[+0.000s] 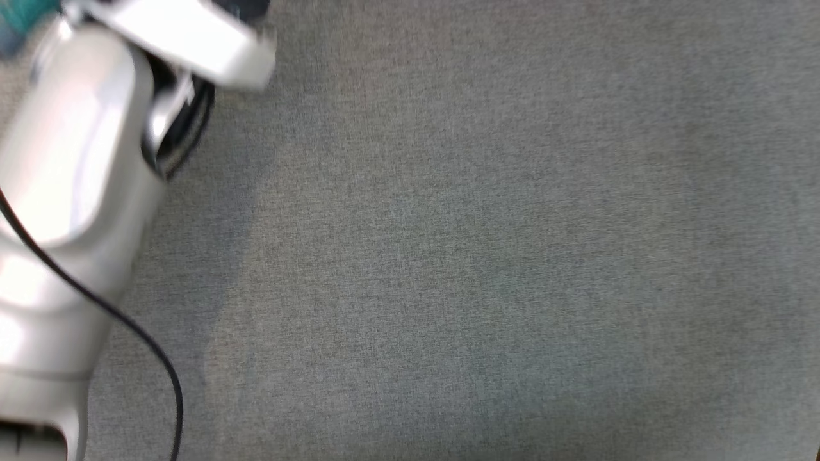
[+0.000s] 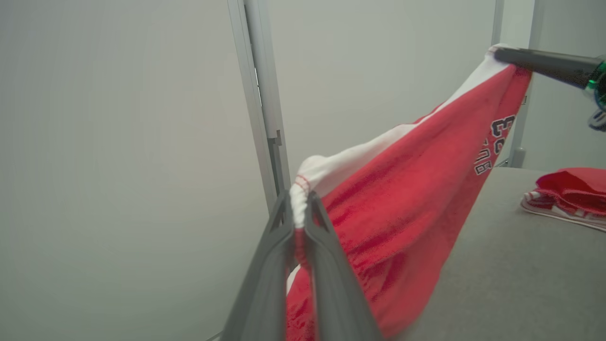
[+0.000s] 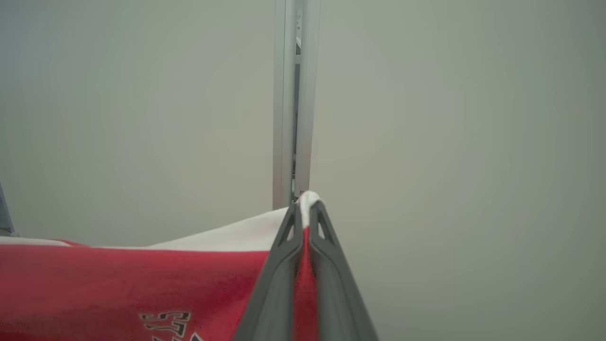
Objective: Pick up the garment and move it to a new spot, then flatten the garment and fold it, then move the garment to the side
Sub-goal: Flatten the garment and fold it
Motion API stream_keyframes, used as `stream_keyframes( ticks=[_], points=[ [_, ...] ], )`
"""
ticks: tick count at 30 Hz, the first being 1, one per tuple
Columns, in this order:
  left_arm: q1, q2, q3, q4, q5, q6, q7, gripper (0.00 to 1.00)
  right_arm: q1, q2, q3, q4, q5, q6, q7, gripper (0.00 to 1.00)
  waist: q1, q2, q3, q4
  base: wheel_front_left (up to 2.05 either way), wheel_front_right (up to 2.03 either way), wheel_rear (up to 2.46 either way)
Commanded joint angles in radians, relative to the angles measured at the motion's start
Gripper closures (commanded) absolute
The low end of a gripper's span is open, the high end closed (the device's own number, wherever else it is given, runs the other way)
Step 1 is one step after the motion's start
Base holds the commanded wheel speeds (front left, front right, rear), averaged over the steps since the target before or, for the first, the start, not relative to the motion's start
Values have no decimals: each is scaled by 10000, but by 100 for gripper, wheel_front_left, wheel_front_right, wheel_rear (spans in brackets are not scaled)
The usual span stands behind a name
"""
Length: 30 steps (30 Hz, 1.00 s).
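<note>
Left gripper (image 2: 298,201) is pinching the bunched white hem of the red garment (image 2: 407,189), jaws closed on it. Right gripper (image 3: 305,208) is clamping the same hem further along. Garment is hanging stretched between both tips, over the grey table (image 2: 511,265). Can't tell if it's touching. Another red folded pile (image 2: 568,192) is lying well apart.

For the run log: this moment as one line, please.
phase: garment held stretched at both ends | left gripper: shut on garment edge | right gripper: shut on garment edge | table: another red cloth
</note>
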<state>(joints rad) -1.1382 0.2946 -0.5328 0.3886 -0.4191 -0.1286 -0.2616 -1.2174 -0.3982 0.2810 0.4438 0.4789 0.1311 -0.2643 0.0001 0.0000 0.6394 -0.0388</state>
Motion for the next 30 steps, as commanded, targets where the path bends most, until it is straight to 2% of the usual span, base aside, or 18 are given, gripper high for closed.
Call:
stream_keyframes(
  ticks=[1,6,10,14,22,30],
  points=[
    [784,224,65,-459,125,-14,-33,100,741,-158,-47,-253,100,-7,-10,100,-1,0,-521,-120,0,0,0],
    [3626,787,521,-2291,894,123,-32,100,3173,-464,-262,-720,399,-9,-10,100,-1,0,-1436,-312,0,0,0],
    [5673,1017,676,-3502,1563,518,-33,100,4860,-575,-473,-939,655,-12,-10,100,-1,0,-2134,-377,0,0,0],
    [7400,987,756,-4320,1973,950,-34,100,6406,-489,-687,-1168,816,-21,-10,100,-1,0,-2791,-424,0,0,0],
    [9815,857,796,-5164,2428,1740,-35,100,8716,-399,-1202,-1766,709,-35,-10,100,-1,0,-3841,-451,0,0,0],
    [11378,559,572,-5330,2140,2028,-33,100,10147,-315,-1819,-2384,565,-47,-10,100,-1,0,-4468,-417,0,0,0]
  ],
)
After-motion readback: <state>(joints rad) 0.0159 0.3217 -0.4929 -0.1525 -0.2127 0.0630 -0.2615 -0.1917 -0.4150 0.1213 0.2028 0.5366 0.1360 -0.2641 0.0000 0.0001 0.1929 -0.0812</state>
